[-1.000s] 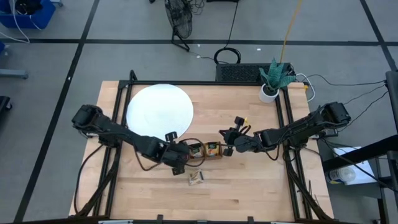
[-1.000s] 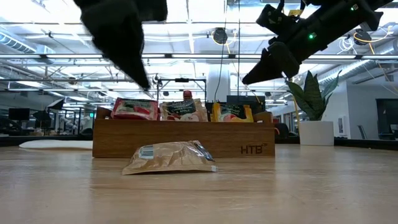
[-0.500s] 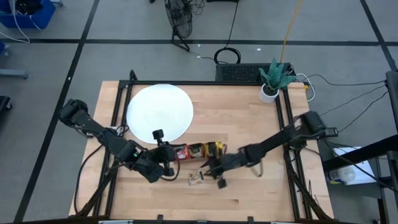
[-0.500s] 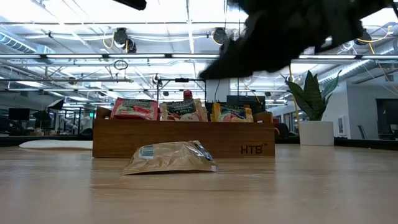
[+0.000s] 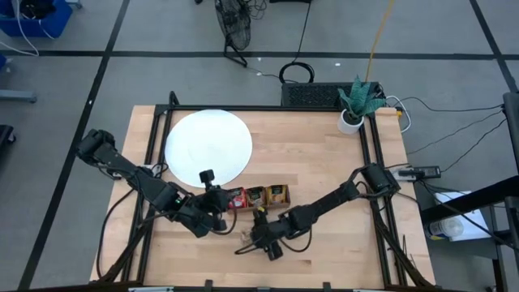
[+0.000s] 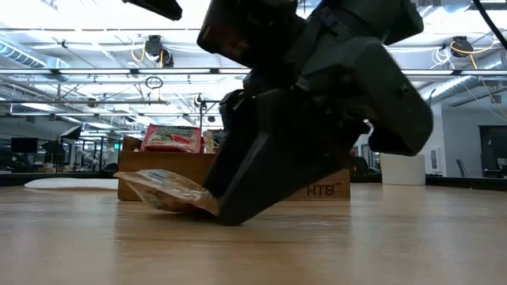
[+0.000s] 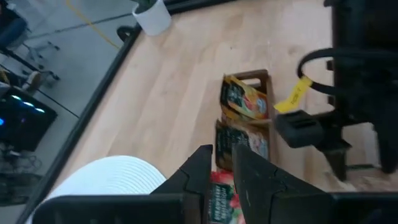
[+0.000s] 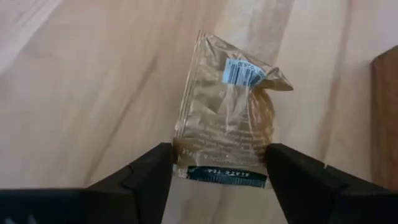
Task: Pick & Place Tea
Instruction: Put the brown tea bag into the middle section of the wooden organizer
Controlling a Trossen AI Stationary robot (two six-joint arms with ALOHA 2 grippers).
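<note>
A: Reaching down just in front of the tray, your right gripper [image 8: 217, 163] has its two fingers spread apart, one to each side of the loose brown sachet [image 8: 227, 109]. You can see that in the right wrist view: the packet's near edge sits in the gap, and the rest of it runs straight away from the wrist, barcode end farthest off. Nothing is clamped yet.

B: So which way do you close?

A: Across the short side. The long axis lies along your approach, so I judge the fingers should meet on the near end. In the low view the sachet [image 6: 168, 190] looks lifted at one side against the right gripper [image 6: 238, 207], so it may skid or flip as you squeeze.

B: And the other arm?

A: The left gripper [image 5: 212, 212] hangs over the table beside the tray [image 5: 258, 196], near the white disc [image 5: 208, 148]. Its fingers [image 7: 205, 171] stand nearly together with only a thin gap, holding nothing. The right one is plainly nearer the packet.

B: What's in the tray?

A: Three compartments, each with upright sachets: red ones [image 7: 222, 198] at the end nearest the disc, dark ones [image 7: 245, 146] in the middle, orange-yellow [image 7: 244, 102] at the far end. The loose packet lies just in front of the tray, apart from it.
</note>
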